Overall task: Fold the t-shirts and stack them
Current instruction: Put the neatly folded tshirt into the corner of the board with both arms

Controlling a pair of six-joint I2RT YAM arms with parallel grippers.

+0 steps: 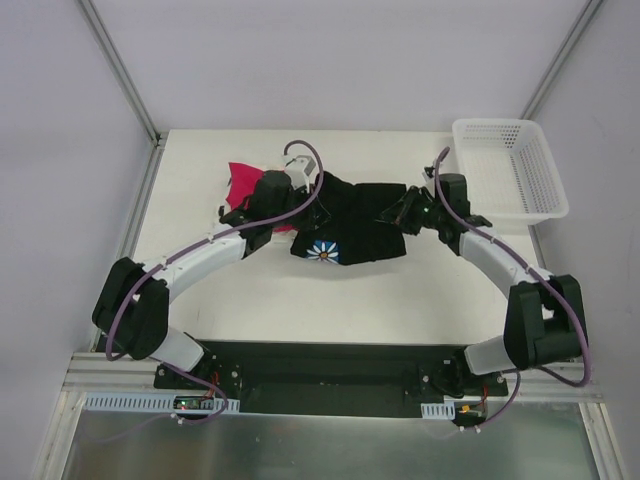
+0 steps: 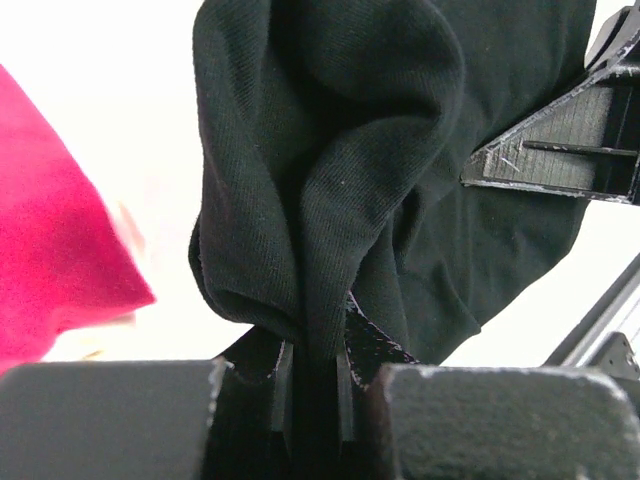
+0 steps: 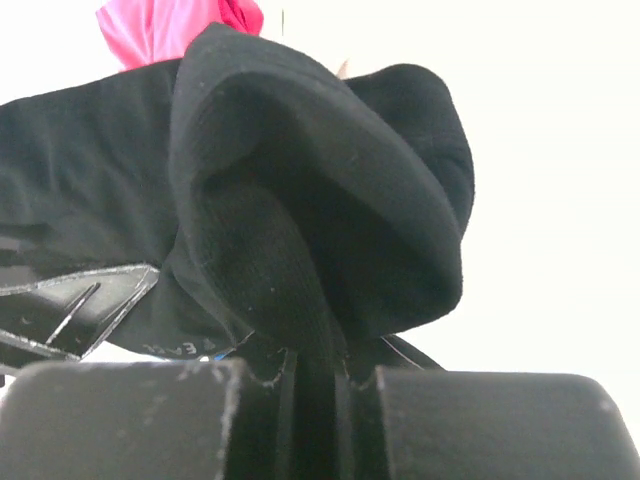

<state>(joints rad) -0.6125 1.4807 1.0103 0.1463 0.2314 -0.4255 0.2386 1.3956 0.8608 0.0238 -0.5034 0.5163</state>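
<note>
A black t-shirt (image 1: 352,215) with a blue daisy print (image 1: 323,251) hangs stretched between my two grippers over the middle of the table. My left gripper (image 1: 300,190) is shut on its left end; in the left wrist view black cloth (image 2: 320,200) is pinched between the jaws of the left gripper (image 2: 318,375). My right gripper (image 1: 405,212) is shut on the right end, and the right wrist view shows bunched black cloth (image 3: 300,220) clamped in the right gripper (image 3: 318,375). A magenta-pink t-shirt (image 1: 243,186) lies behind the left gripper, seen as pink t-shirt (image 2: 55,260) and pink t-shirt (image 3: 170,25).
A white mesh basket (image 1: 510,170) stands at the back right corner of the white table (image 1: 300,300). Metal frame posts rise at the table's back corners. The other gripper's finger (image 2: 560,150) shows in the left wrist view.
</note>
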